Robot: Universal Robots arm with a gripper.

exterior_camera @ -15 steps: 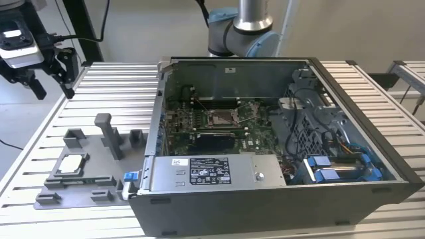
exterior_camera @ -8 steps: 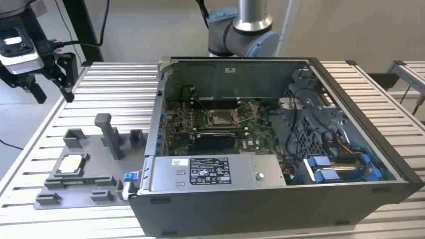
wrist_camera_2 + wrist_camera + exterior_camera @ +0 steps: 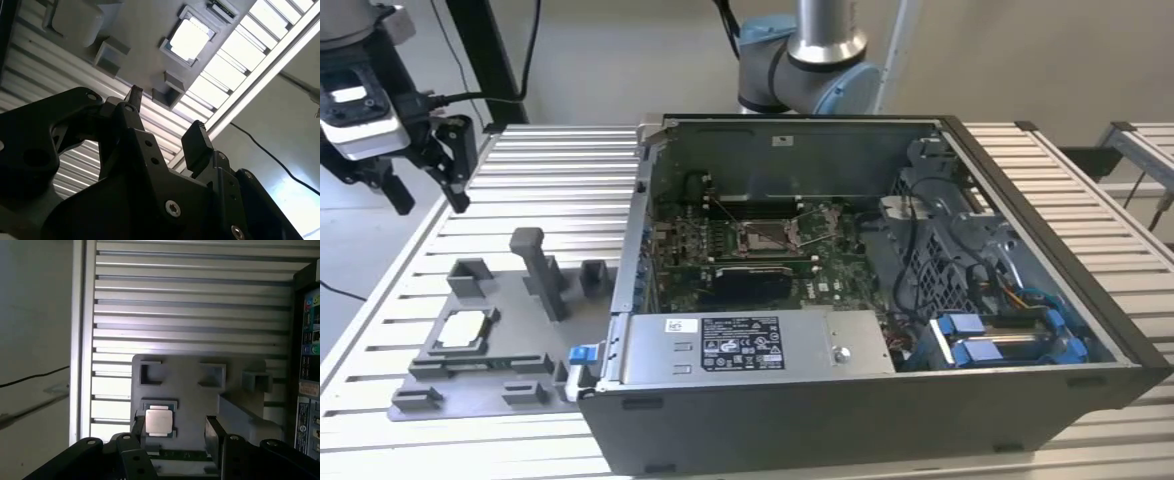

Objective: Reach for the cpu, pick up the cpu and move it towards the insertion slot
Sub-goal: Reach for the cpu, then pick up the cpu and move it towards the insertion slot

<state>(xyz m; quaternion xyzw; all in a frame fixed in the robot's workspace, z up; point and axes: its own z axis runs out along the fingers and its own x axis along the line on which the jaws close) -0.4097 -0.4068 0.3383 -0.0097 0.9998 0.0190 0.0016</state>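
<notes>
While the cpu (image 3: 159, 421) lies flat in its grey fixture (image 3: 507, 352) on the tabletop (image 3: 520, 200), the fingers (image 3: 454, 175) hang spread and empty above it, well apart from the insertion slot (image 3: 767, 237)

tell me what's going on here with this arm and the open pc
The arm's gripper hangs above the slatted table near the grey fixture plate, jaws open and empty. The cpu lies in a pocket of that plate, not yet picked up. The insertion slot waits on the green board inside the open computer case.
</notes>
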